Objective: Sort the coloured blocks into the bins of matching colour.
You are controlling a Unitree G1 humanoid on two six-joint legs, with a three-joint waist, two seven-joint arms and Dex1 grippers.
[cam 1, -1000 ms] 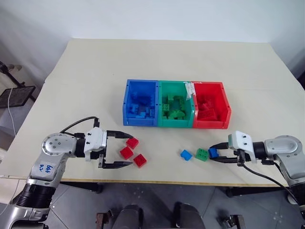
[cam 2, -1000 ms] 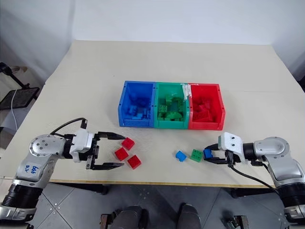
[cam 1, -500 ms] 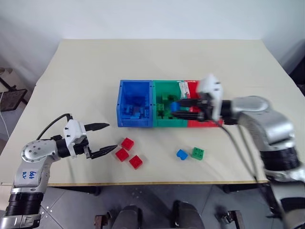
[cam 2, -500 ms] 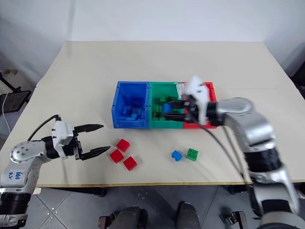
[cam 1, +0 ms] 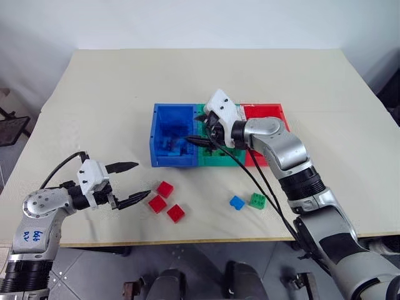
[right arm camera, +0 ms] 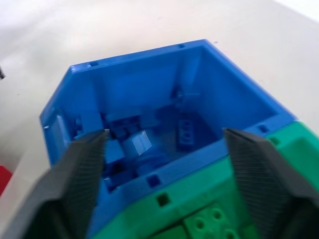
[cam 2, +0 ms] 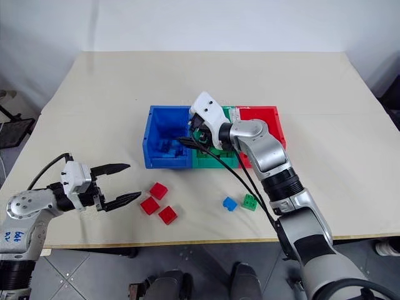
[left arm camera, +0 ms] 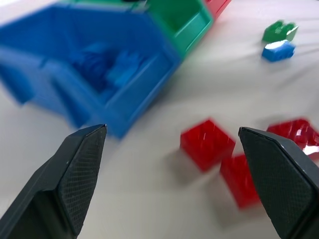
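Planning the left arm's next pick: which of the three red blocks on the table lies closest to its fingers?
The middle red block, just past the left gripper's lower finger; the others lie farther right.

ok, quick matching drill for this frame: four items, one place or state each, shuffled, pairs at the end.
Items:
1. right gripper
2. left gripper
3. three red blocks
4. loose green block

Places/states:
A. beside the loose blue block
B. open, over the blue bin
C. open, low over the table, beside the red blocks
D. clustered in front of the blue bin

Pairs: 1-B, 2-C, 3-D, 4-A
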